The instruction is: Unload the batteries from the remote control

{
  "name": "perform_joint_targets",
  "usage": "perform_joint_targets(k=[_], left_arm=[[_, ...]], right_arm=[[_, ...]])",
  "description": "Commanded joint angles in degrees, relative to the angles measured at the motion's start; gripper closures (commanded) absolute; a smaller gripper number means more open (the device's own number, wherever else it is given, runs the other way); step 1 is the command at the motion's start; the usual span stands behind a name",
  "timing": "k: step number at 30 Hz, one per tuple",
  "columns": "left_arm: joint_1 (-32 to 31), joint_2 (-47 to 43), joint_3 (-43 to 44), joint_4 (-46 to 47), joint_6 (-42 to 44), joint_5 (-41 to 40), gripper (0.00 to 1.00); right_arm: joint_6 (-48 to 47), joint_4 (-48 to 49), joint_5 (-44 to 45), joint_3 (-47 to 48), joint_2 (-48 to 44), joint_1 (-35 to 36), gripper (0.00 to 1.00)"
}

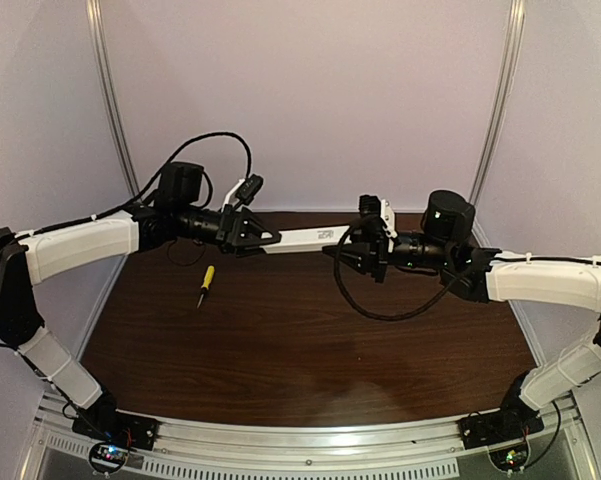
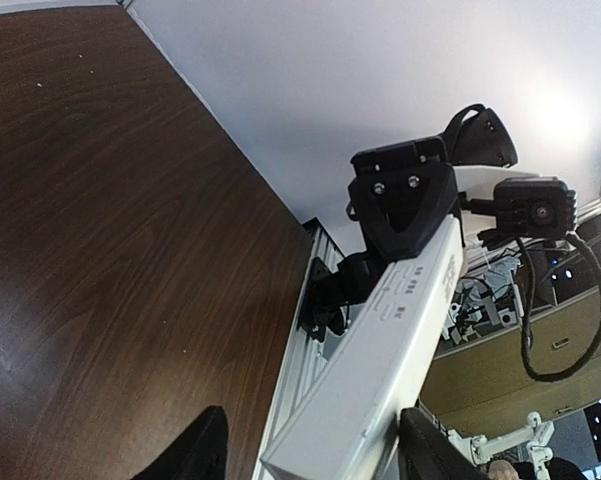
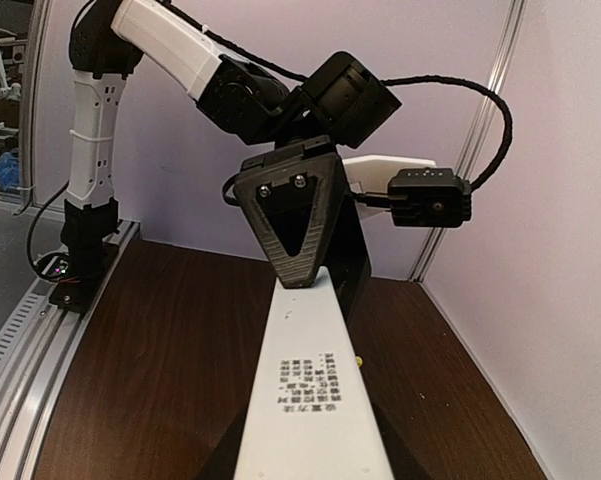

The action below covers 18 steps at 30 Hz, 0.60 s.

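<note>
Pincers hold the long white plastic remote control (image 1: pixel 302 239) up in the air, in the upper middle of my top view, above the dark brown wooden bench (image 1: pixel 310 350). My left pincer (image 1: pixel 263 238) is clamped on its left end. My right pincer (image 1: pixel 345 256) is clamped on its right end. I can see black print on its white face in the right wrist view. A small screwdriver with a yellow handle (image 1: pixel 206 284) lies on the bench at the middle left.

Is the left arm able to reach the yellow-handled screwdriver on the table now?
Probably not yet: the left tool is shut on the remote control, held up jointly with the right tool. The screwdriver lies unobstructed below.
</note>
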Motion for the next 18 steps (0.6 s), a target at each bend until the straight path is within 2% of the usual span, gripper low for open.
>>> perform_joint_targets(k=[1, 4, 12, 18], left_arm=[[-0.01, 0.92, 0.97, -3.09, 2.82, -3.51, 0.43], [-0.01, 0.92, 0.71, -3.83, 3.49, -3.95, 0.49], [-0.01, 0.48, 0.59, -5.13, 4.49, -4.82, 0.55], [-0.01, -0.2, 0.53, -5.64, 5.36, -5.45, 0.54]], right_arm=[[-0.4, 3.29, 1.03, -0.42, -2.2, 0.19, 1.0], [-0.66, 3.22, 1.5, -0.66, -2.53, 0.19, 1.0], [-1.31, 2.03, 1.76, -0.71, -2.82, 0.15, 1.0], [-2.16, 0.53, 2.19, -0.67, -2.97, 0.15, 1.0]])
